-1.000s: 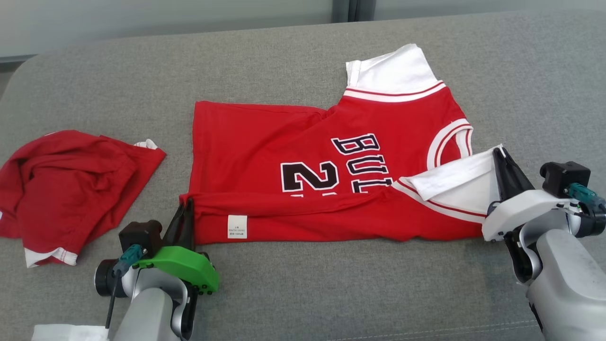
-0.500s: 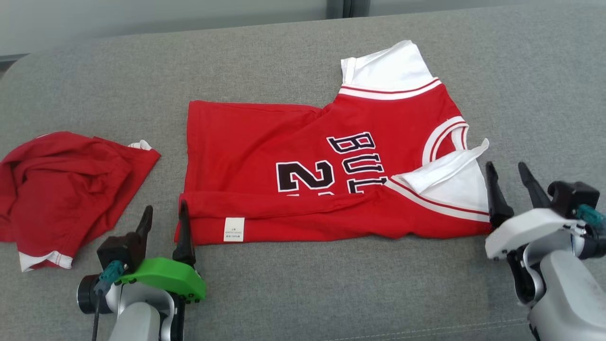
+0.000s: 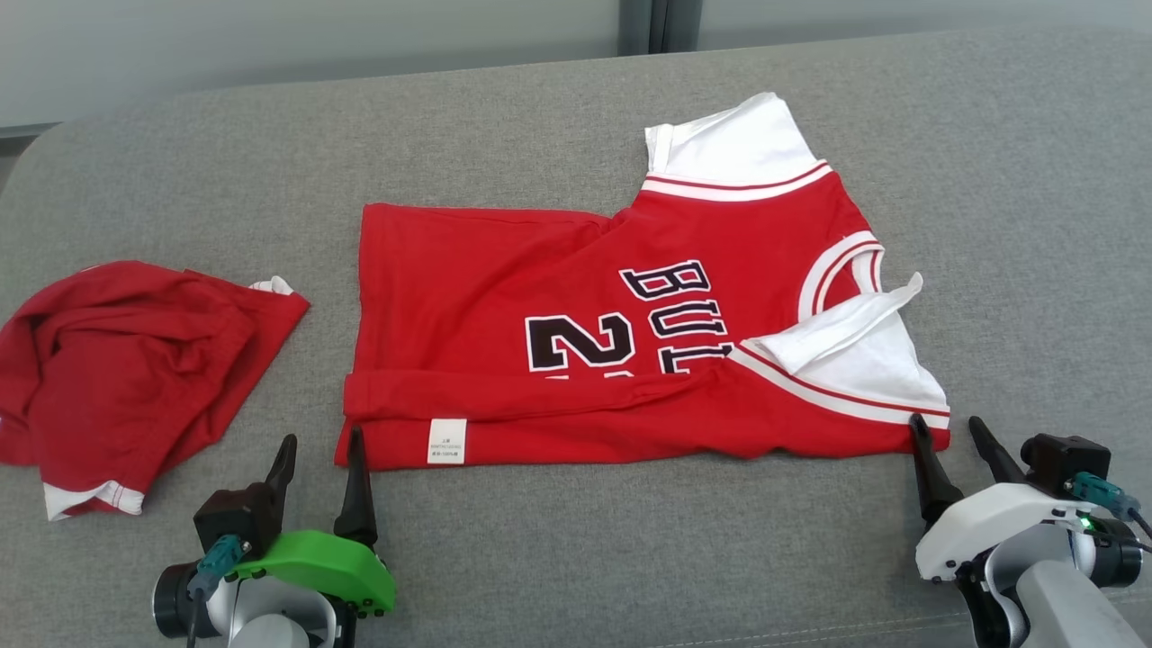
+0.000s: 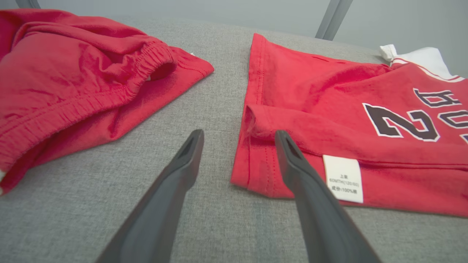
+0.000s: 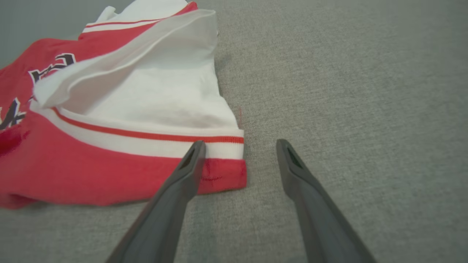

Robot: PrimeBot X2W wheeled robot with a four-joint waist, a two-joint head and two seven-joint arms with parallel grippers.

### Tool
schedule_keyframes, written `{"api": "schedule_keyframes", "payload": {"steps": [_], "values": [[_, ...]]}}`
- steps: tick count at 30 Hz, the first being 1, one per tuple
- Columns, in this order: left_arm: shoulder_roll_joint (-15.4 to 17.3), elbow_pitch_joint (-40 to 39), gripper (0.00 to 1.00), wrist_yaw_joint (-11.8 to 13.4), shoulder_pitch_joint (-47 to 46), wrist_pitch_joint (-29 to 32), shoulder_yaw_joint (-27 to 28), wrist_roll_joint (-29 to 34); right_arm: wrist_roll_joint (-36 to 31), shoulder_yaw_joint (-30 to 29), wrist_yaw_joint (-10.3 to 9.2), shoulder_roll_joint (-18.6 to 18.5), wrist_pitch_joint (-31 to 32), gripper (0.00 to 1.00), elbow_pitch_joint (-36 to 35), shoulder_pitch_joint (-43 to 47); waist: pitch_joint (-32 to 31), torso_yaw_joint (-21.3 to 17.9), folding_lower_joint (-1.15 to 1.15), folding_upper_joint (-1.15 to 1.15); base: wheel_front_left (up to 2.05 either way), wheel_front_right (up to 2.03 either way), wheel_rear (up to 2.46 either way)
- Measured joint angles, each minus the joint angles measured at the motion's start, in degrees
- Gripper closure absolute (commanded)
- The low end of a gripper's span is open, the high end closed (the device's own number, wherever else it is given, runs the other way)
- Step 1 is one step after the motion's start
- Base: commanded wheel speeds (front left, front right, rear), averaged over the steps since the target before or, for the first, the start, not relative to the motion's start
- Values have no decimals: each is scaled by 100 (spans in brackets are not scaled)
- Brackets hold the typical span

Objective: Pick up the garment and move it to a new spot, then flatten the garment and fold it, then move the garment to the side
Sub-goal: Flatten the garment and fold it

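A red jersey (image 3: 558, 315) with white sleeves and black lettering lies flat on the grey cushion, its near long edge folded over toward the back, with a white label (image 3: 447, 440) showing. My left gripper (image 3: 322, 447) stands open just in front of the jersey's near left corner (image 4: 252, 175), holding nothing. My right gripper (image 3: 945, 430) is open at the near right corner (image 5: 223, 171), one finger over the hem, the other over bare cushion. A white sleeve (image 5: 146, 73) lies folded back on the jersey's right end.
A crumpled pair of red shorts (image 3: 126, 360) lies at the left, also seen close in the left wrist view as red shorts (image 4: 73, 73). The grey cushion (image 3: 630, 558) has bare room in front of and to the right of the jersey.
The left gripper let go of the jersey's folded edge and the right gripper of the white sleeve; both opened and drew back toward me. The white sleeve stayed folded back on the jersey. The camera shifted slightly.
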Motion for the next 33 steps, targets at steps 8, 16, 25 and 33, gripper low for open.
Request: {"api": "schedule_keyframes", "payload": {"steps": [8,16,25,33], "values": [[0,20,0,-25,-71,0,-112,-4,113,398,-5,-18,-30,100,736,-437,92,144,0,0,0,0,0],[0,437,0,-300,-215,-1,-249,-381,299,533,11,-229,-22,100,646,-517,163,169,0,0,0,0,0],[-3,790,0,-447,-375,0,-535,-826,305,567,2,-319,-7,100,281,-506,227,20,0,0,0,0,0],[3,1146,100,-476,-449,-7,-806,-856,312,625,1,-308,-5,100,212,-395,101,-30,0,0,0,0,0]]}}
